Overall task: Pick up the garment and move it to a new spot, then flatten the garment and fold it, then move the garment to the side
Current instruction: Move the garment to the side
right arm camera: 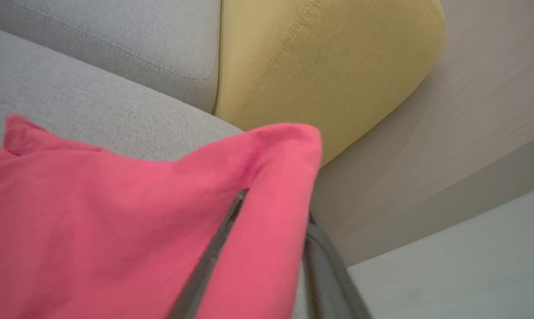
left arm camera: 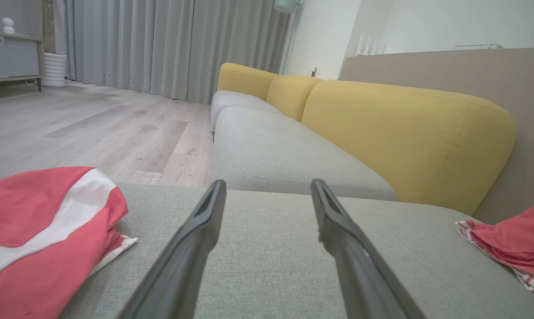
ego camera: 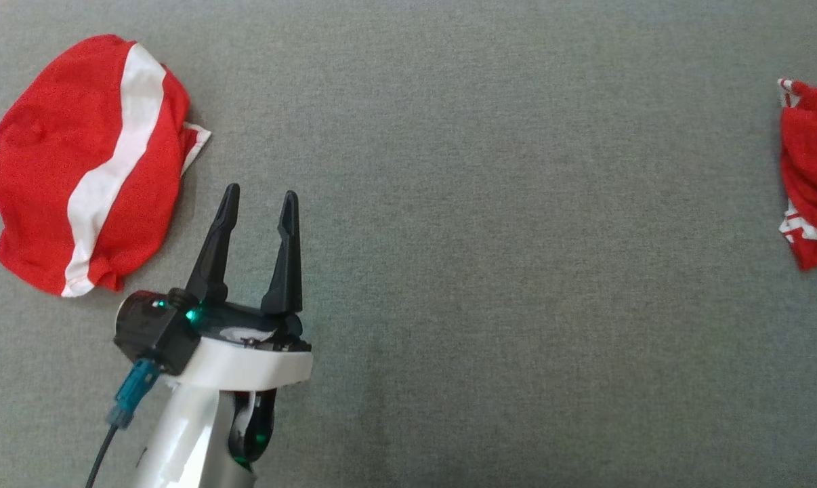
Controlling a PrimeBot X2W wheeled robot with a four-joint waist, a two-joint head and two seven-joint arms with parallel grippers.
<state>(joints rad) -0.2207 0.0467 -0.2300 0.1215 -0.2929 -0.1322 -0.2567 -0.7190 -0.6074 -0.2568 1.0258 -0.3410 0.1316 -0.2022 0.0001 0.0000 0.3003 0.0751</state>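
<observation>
Grey cushion [ego camera: 517, 271], left tool [ego camera: 261, 192] open near red-white bundle [ego camera: 90, 163], garment [right arm camera: 116, 230] draped over right tool [right arm camera: 276, 204], grip unclear

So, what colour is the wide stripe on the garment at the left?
White, across the red garment; the head view shows it best.

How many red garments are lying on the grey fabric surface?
2. A red garment with a broad white stripe lies bunched at the left; a red garment with thin white hem stripes lies at the right edge, partly out of frame.
</observation>
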